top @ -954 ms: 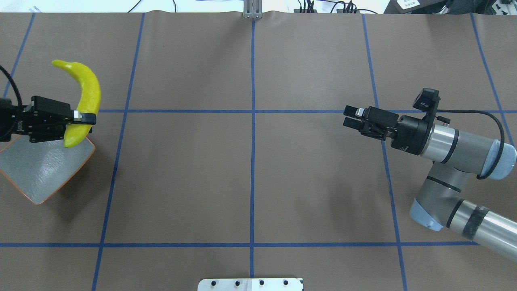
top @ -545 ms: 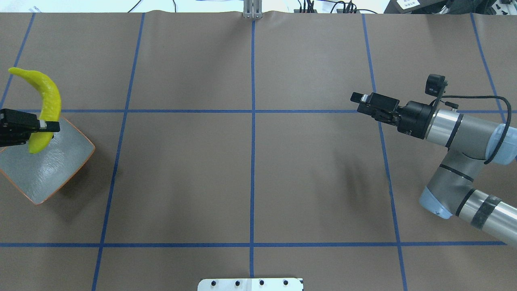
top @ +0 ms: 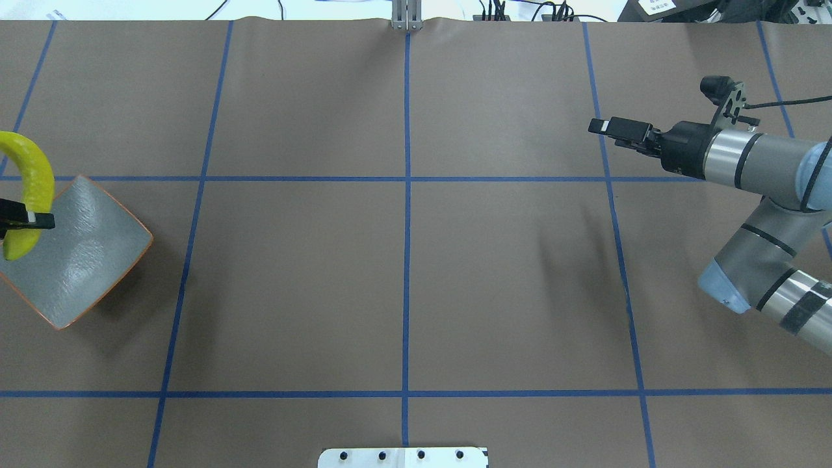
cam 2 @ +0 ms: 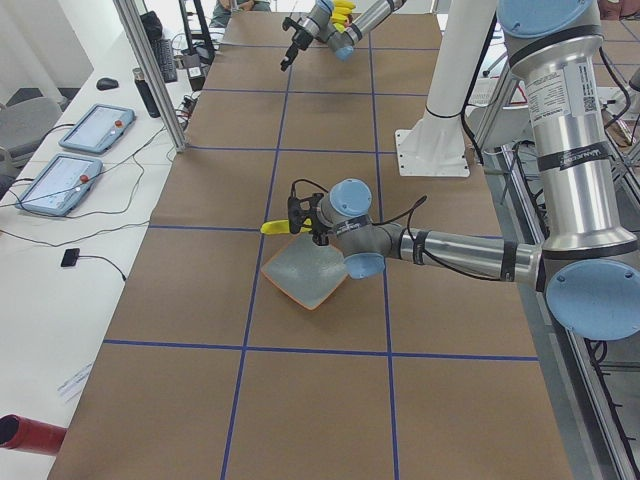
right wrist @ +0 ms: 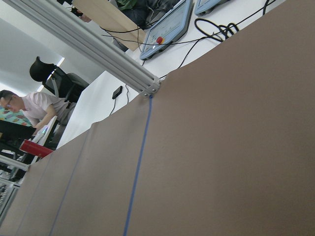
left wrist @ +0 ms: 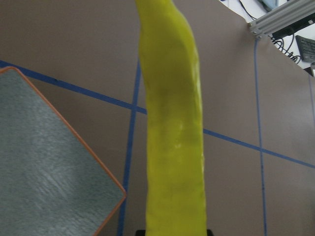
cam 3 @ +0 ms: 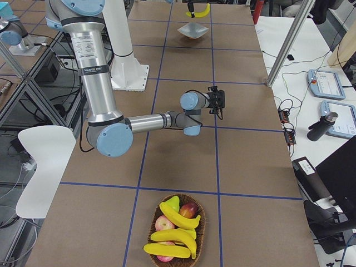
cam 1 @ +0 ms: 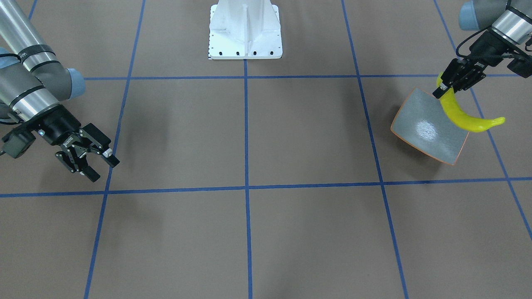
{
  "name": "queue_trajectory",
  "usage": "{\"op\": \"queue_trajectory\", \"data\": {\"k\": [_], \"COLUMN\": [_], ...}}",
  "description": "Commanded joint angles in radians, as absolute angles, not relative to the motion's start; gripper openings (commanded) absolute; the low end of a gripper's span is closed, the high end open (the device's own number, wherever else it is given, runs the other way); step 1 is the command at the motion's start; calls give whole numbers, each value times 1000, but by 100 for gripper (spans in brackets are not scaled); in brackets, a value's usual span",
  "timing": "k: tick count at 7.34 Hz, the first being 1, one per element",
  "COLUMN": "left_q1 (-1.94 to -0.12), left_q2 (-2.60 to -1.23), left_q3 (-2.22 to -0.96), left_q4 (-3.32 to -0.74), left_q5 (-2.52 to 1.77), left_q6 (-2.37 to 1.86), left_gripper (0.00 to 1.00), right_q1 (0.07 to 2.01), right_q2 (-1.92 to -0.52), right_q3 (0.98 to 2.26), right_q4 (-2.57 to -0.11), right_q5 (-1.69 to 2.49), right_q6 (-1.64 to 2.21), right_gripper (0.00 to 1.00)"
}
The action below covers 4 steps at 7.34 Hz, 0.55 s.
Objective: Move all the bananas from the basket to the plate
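My left gripper [top: 26, 221] is shut on a yellow banana [top: 31, 182] and holds it in the air over the left edge of the grey-green plate [top: 84, 253]. From across the table, the banana [cam 1: 461, 116] hangs from the gripper [cam 1: 442, 89] over the plate [cam 1: 424, 128], which has nothing on it. The left wrist view shows the banana [left wrist: 174, 137] close up, with the plate [left wrist: 44, 182] below and to its left. My right gripper [cam 1: 104, 169] is open and holds nothing, raised above the table's right side. The basket [cam 3: 175, 233] holds three more bananas [cam 3: 178, 217].
Red apples [cam 3: 189, 210] lie among the bananas in the basket. The white robot base [cam 1: 245, 31] stands at the table's near middle. Blue tape lines divide the brown table. A person [right wrist: 24, 105] sits beyond the table's end.
My left gripper has carried the banana further left, from the plate's right corner to its left edge. My right arm has swung away toward the table's far side, and its gripper has turned.
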<state>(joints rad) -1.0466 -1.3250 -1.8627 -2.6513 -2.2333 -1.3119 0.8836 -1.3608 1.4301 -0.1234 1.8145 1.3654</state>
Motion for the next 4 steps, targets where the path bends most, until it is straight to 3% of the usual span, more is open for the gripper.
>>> {"op": "queue_trajectory", "data": {"k": [1, 4], "left_q1": [-1046, -1010], "left_q2": [-1324, -1328], "left_q3": [-1864, -1864], "left_q4": [-2472, -2313], "left_q5": [-2218, -2221], "left_q6": [-1196, -1132], "left_gripper": [0, 0], "right_q1": [959, 966], "right_q2": [-1365, -1365], "right_q3": [1440, 1440], "right_q4": [-268, -299], "right_q5": [1873, 1881], "right_q6": [1205, 1173], "right_gripper": [100, 100]}}
